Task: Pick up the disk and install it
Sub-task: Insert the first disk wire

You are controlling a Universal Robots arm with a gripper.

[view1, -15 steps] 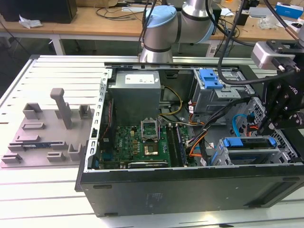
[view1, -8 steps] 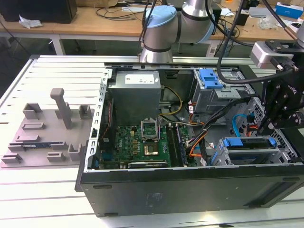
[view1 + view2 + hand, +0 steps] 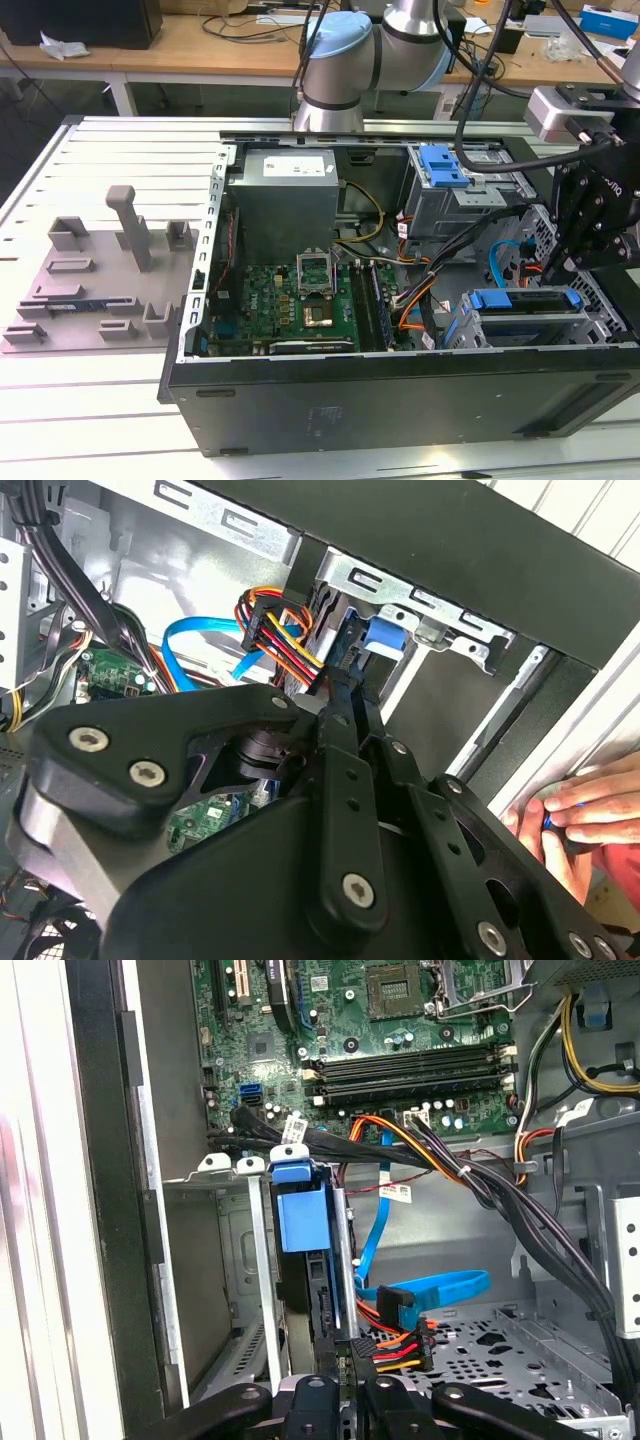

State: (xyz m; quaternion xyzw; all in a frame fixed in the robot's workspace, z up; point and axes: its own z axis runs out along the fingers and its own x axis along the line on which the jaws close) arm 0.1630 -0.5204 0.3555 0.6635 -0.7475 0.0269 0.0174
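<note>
The gripper [image 3: 345, 1392] is seen at the near end of the disk [image 3: 300, 1215], which stands edge-on in its drive cage [image 3: 225, 1250]. Whether the disk is clamped or released cannot be told. The blue data cable [image 3: 440, 1288] and power leads [image 3: 400, 1335] are bunched just beside the disk and could be snagged. The disk could be jammed if tilted against the cage. A person's hand [image 3: 585, 815] is seen near the case's edge. The computer case [image 3: 400, 400] is laid on a white slatted counter [image 3: 90, 400] beside a grey fixture [image 3: 100, 290], with wooden desks [image 3: 200, 45] behind.
</note>
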